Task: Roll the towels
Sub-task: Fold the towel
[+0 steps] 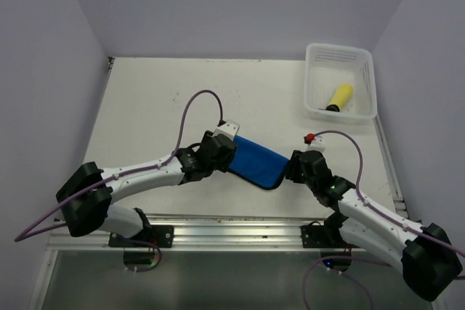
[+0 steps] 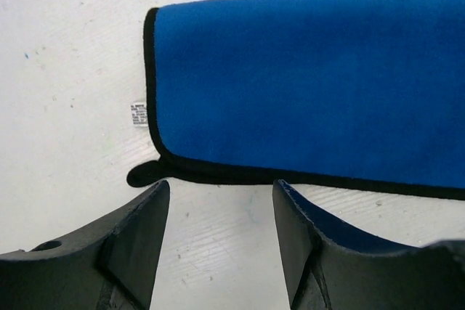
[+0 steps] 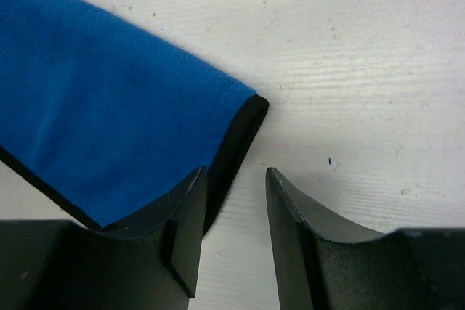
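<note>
White table (image 1: 182, 85), purple walls. Blue towel (image 1: 254, 161) lies as a folded strip near front edge, centre. Left gripper (image 2: 221, 188) & right gripper (image 3: 234, 173) at its ends, jaws apart, nothing held; prob. set to roll. Yellow towel (image 1: 339, 96) sits rolled in basket (image 1: 314, 78), far right corner.

Left arm (image 1: 145, 172), right arm (image 1: 370, 212): matching build, glossy white link shells, black joint housings, bulky rounded black shoulder blocks. Black base plates (image 1: 142, 236) at near edge of table. Thin purple cable (image 1: 190, 110) along each arm, looping free near wrist. Small red knob (image 1: 310, 138) and green light (image 1: 335, 187) on right arm. White bracket (image 1: 230, 128) on left wrist. Left gripper (image 2: 221, 188), right gripper (image 3: 234, 176): matte dark grey wedge fingers (image 2: 142, 245), tapered tips. Round hole (image 2: 47, 246) in one left finger.
</note>
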